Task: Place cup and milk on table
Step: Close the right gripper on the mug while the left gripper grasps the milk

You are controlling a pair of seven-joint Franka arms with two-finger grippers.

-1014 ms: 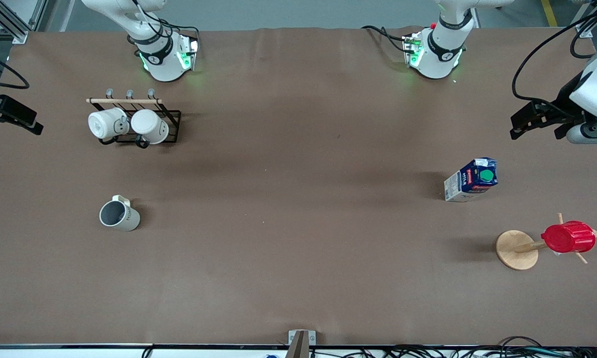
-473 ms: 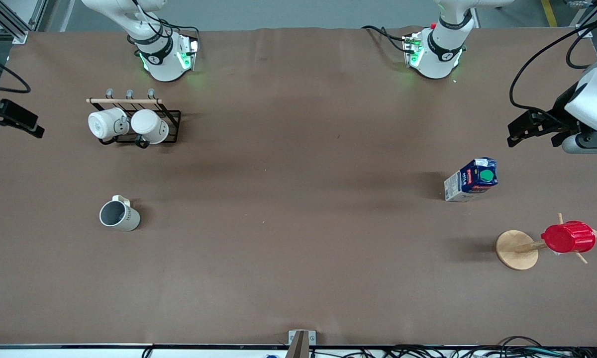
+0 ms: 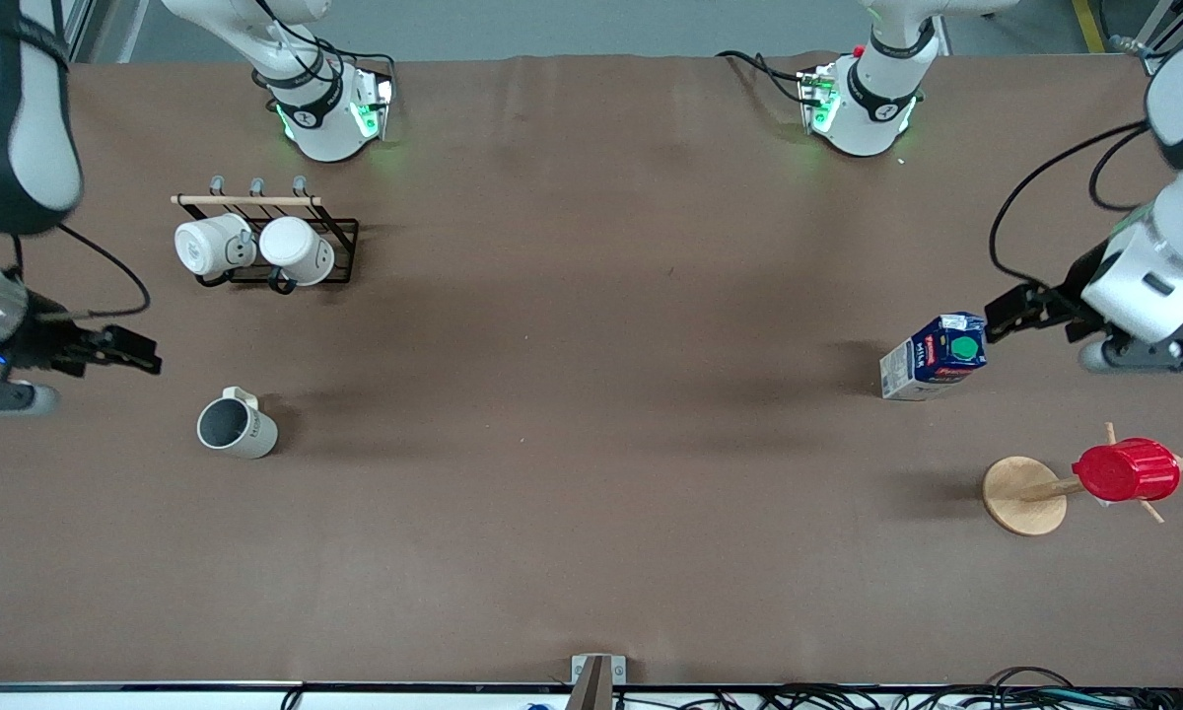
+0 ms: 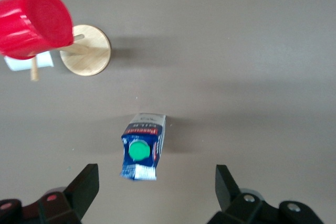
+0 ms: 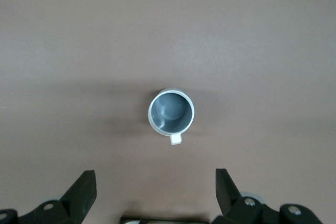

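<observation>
The cup [image 3: 237,427] stands upright on the bench [image 3: 591,513] toward my right arm's end, mouth up, its small pale handle turned toward the rack of two white mugs [image 3: 254,248], which sits farther from the front camera. The milk [image 3: 935,357] stands upright toward my left arm's end, green cap on top, with the red ribbed cup [image 3: 1126,470] on its wooden peg stand [image 3: 1023,496] nearer the front camera. My right gripper [image 3: 123,352] hangs in the air with its jaws spread wide and nothing in them; the cup is on the bench almost straight under it, and in the right wrist view the cup [image 5: 171,113] sits centred ahead of the gap between my fingers. My left gripper [image 3: 1010,316] is likewise wide open and empty, up well above the top of the carton; the left wrist view shows the milk [image 4: 142,147] ahead of the jaws, closer to one finger than the other. Each arm is the nearer one to its own thing. I judge that the right arm needs a straight advance and descent, while the left needs a small sideways correction first.
</observation>
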